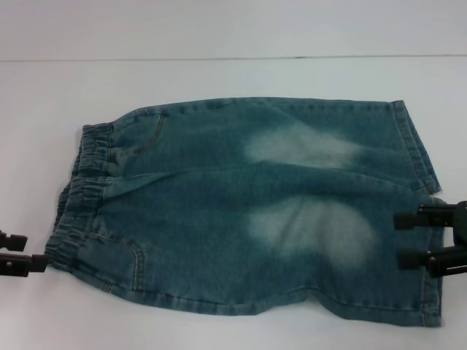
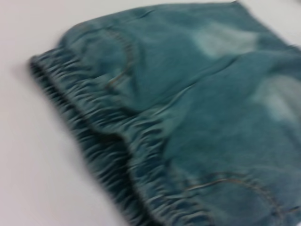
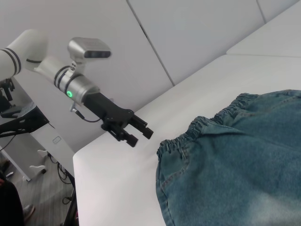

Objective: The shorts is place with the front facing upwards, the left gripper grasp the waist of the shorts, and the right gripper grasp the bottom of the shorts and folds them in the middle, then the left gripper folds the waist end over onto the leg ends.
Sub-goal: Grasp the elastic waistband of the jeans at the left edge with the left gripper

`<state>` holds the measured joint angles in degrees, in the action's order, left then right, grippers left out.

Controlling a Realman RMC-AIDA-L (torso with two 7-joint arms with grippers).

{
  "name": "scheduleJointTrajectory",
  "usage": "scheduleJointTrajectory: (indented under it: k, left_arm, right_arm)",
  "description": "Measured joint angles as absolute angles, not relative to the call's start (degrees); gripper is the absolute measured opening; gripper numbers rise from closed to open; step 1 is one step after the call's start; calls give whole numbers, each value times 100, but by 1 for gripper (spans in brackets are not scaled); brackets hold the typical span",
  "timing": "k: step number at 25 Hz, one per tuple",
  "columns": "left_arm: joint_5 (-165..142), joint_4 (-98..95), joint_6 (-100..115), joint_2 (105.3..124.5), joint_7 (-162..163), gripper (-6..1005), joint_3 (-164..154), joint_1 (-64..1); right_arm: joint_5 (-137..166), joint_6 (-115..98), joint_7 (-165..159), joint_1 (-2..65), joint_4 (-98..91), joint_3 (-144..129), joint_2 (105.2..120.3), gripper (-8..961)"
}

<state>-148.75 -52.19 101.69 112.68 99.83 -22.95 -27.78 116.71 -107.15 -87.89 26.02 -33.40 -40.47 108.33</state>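
Observation:
Blue denim shorts (image 1: 219, 219) lie flat, front up, on the white table (image 1: 219, 73). Their elastic waist (image 1: 84, 189) is at the left and the leg ends (image 1: 423, 146) are at the right. My left gripper (image 1: 35, 250) is open at the near corner of the waist, its lower finger right by the band. In the right wrist view the left gripper (image 3: 141, 134) stands open, a little apart from the waist (image 3: 207, 125). My right gripper (image 1: 396, 238) is open over the near leg's end. The left wrist view shows the gathered waist (image 2: 94, 136) close up.
The table's far edge meets another white tabletop (image 1: 233, 29). Beyond the table's left side stand a robot base and floor clutter (image 3: 19, 117). Bare white tabletop surrounds the shorts.

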Motion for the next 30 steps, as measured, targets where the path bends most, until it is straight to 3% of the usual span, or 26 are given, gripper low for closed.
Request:
scheduleJointTrajectory:
  k: [26,30]
  left_arm:
    - [-14986,-4712,9377,11428,10026,745,-2649,-2907]
    - [-14986,-4707,9349,11428,10026,650,-2646,-2909]
  right_arm:
    - [11671,-10704,-8789,2628,-3340,-4038,10863,915]
    - [11671,-10705,-8784,2628,-3340,-4018,10864,915]
